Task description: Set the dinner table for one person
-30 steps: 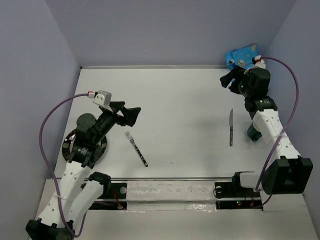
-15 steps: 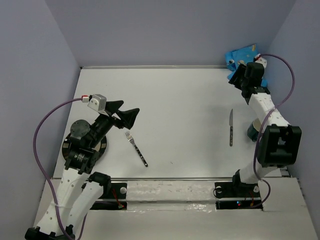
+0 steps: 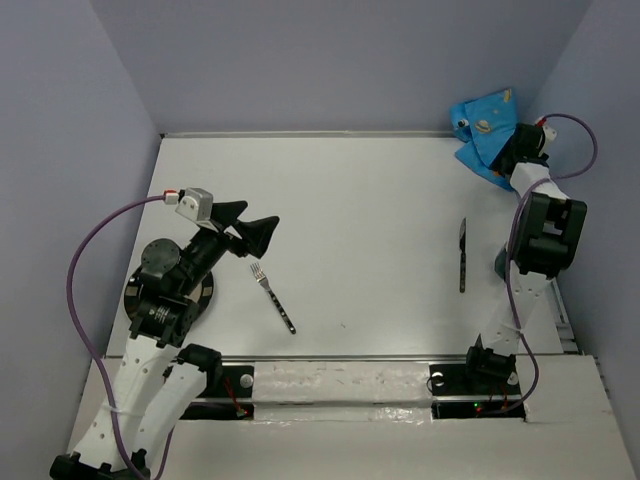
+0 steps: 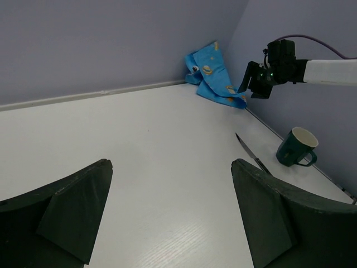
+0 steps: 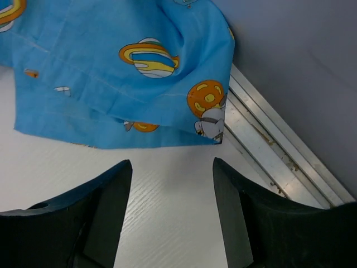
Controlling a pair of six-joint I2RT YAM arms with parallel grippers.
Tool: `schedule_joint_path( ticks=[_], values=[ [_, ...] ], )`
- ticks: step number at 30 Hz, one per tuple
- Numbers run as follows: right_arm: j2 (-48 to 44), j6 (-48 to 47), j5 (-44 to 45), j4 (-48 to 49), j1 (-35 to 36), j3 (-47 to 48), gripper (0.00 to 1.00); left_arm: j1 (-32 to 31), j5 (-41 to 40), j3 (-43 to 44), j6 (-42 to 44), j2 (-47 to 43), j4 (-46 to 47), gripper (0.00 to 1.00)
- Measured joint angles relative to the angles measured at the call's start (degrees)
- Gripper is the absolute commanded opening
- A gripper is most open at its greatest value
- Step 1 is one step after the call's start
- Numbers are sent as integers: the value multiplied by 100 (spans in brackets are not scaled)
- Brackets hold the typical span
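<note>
Worktop (image 3: pixel 380 200) fills mid-frame; mat (image 3: pixel 483 125) bunched upper right. Right end effector (image 5: pixel 170 167) part open, empty, just short of its hem. I'd pinch that corner low, then drag. Left end effector (image 4: pixel 170 167) open, empty too.

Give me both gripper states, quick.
Left gripper: open, holding nothing.
Right gripper: part open, empty, at the edge of the blue cloth.

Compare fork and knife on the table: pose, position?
The fork lies diagonal, tines toward the far left; knife lies nearly straight, tip toward the far wall. The fork sits left of centre near the left pincer; knife sits right, beside the green mug. Both lie flat on the table, ungripped.
</note>
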Motion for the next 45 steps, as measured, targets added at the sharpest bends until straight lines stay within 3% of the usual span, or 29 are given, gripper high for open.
schedule_joint_path(
  ticks=[6, 13, 26, 27, 29, 31, 32, 35, 41, 45],
  values=[
    [857, -428, 304, -133, -68, 1045, 66, 0, 0, 0, 2, 109, 0, 99],
    [1287, -706, 341, -319, -92, 1456, 67, 2, 2, 0, 0, 208, 0, 99],
    [2039, -898, 317, -828, -153, 2651, 57, 37, 2, 0, 2, 258, 2, 99],
    [2046, -918, 319, -887, -151, 2656, 53, 39, 2, 0, 2, 258, 2, 99],
    [2046, -953, 317, -949, -151, 2656, 33, 48, 2, 0, 2, 256, 2, 99],
    [2046, -1012, 302, -973, -151, 2653, 32, 63, 2, 0, 2, 258, 2, 99],
    [2046, -977, 304, -979, -151, 2653, 19, 68, 2, 0, 0, 258, 2, 99],
    [2046, -1029, 271, -1010, -151, 2625, 0, 72, 0, 0, 2, 254, 0, 99],
    [1991, -920, 181, -1001, -151, 2367, 0, 72, 2, 0, 2, 247, 0, 99],
    [1545, -841, -212, -756, -136, 1700, 0, 72, 0, 0, 2, 240, 2, 99]
  ],
)
